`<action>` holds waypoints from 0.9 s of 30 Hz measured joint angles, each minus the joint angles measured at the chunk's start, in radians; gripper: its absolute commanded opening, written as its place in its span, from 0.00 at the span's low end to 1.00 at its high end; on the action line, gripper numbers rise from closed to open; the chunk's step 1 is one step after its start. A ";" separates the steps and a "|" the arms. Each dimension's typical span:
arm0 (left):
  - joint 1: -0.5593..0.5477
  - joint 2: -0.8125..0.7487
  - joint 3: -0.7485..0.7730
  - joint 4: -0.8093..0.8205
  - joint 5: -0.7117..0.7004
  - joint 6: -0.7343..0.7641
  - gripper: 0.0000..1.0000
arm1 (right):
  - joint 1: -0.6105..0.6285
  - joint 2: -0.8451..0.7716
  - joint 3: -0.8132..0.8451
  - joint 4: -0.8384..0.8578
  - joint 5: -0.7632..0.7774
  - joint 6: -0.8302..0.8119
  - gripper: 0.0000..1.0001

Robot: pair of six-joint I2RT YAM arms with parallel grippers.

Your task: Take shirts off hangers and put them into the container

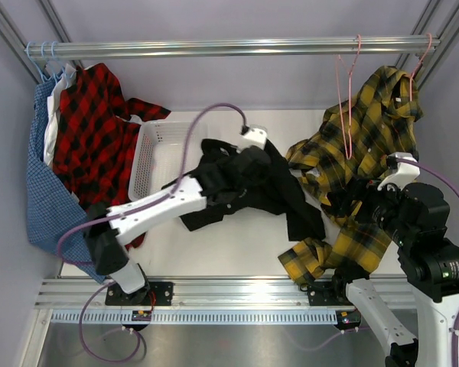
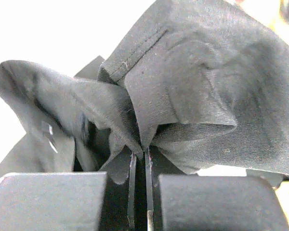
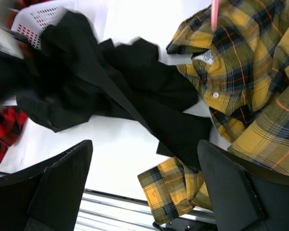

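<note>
Black shirt lies bunched on the bench beside the container, a fold clenched in the left pincer (jaws nearly touching); right pincer spread wide, empty, near the yellow plaid shirt.

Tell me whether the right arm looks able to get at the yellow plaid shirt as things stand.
Probably yes. The right tool is open, and the yellow plaid shirt drapes just ahead of it with nothing between them.

Centre frame, the black shirt sprawls on the table — the white basket just left, the yellow plaid shirt hanging at right.
</note>
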 measured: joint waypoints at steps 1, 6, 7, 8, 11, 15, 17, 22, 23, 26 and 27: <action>0.015 -0.043 0.008 -0.005 -0.025 0.020 0.00 | 0.000 0.000 0.007 0.000 0.000 -0.002 0.99; 0.146 -0.217 0.010 -0.004 -0.130 0.139 0.00 | 0.000 0.003 0.023 0.000 -0.004 -0.006 1.00; 0.173 -0.236 0.009 -0.004 -0.143 0.154 0.00 | 0.000 0.006 0.023 0.000 -0.004 -0.006 1.00; 0.203 -0.251 0.006 -0.005 -0.158 0.169 0.00 | 0.000 0.010 0.025 0.000 -0.004 -0.007 0.99; 0.293 -0.298 -0.054 0.022 -0.171 0.211 0.00 | 0.000 0.018 0.029 0.000 -0.004 -0.008 0.99; 0.431 -0.306 -0.146 0.058 -0.129 0.233 0.00 | 0.000 0.020 0.029 0.001 -0.005 -0.011 1.00; 0.506 -0.293 -0.190 0.088 -0.086 0.233 0.00 | 0.000 0.020 0.029 0.001 -0.006 -0.012 0.99; 0.641 -0.169 -0.229 0.164 0.013 0.218 0.00 | 0.000 0.020 0.028 0.004 -0.007 -0.013 0.99; 0.654 -0.126 -0.228 0.178 0.028 0.212 0.00 | 0.000 0.020 0.025 0.005 -0.007 -0.013 0.99; 0.691 0.025 -0.222 0.197 0.076 0.179 0.00 | 0.000 0.019 0.004 0.005 -0.007 -0.014 0.99; 0.702 0.077 -0.221 0.197 0.093 0.163 0.00 | 0.000 0.019 -0.008 0.004 -0.006 -0.014 0.99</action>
